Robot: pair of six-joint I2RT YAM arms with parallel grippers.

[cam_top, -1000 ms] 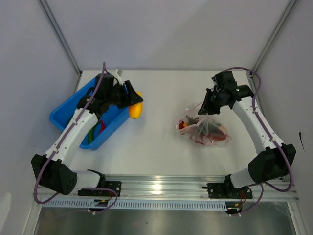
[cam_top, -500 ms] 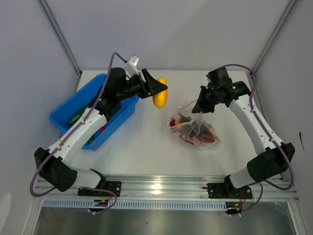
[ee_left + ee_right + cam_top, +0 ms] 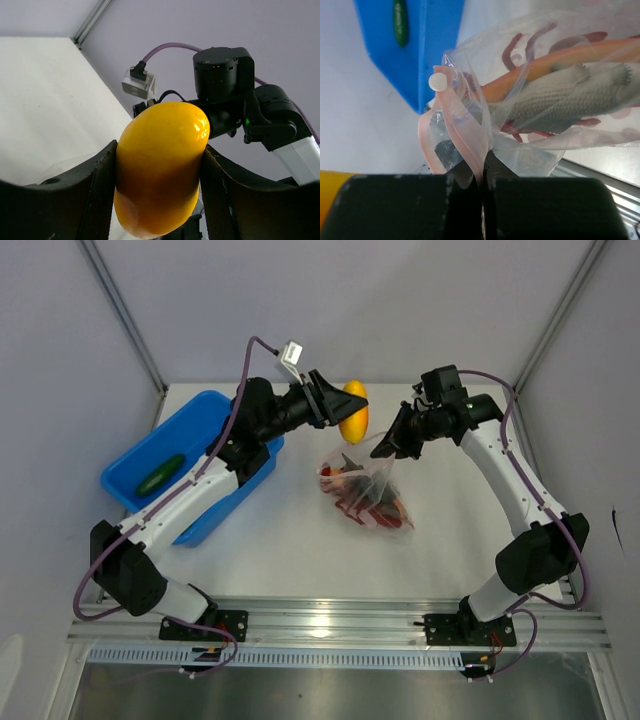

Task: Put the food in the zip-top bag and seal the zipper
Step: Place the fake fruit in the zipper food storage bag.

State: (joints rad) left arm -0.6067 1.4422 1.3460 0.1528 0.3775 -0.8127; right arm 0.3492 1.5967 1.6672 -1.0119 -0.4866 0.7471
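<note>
My left gripper (image 3: 340, 410) is shut on a yellow toy fruit (image 3: 353, 411), held in the air above the bag's mouth; the fruit fills the left wrist view (image 3: 160, 165). My right gripper (image 3: 388, 447) is shut on the pink zipper strip (image 3: 465, 135) of the clear zip-top bag (image 3: 365, 490) and holds the mouth up. Inside the bag I see a grey fish (image 3: 570, 100), an orange piece (image 3: 540, 70) and red chillies (image 3: 375, 512). A long green vegetable (image 3: 160, 478) lies in the blue bin (image 3: 215, 435).
The blue bin stands at the left of the white table (image 3: 300, 540). A metal rail (image 3: 330, 615) runs along the near edge. Grey walls close off the back and both sides.
My left arm has carried the yellow fruit from the bin rightward to above the bag's mouth. My right gripper has dragged the bag leftward and lifted its mouth.
</note>
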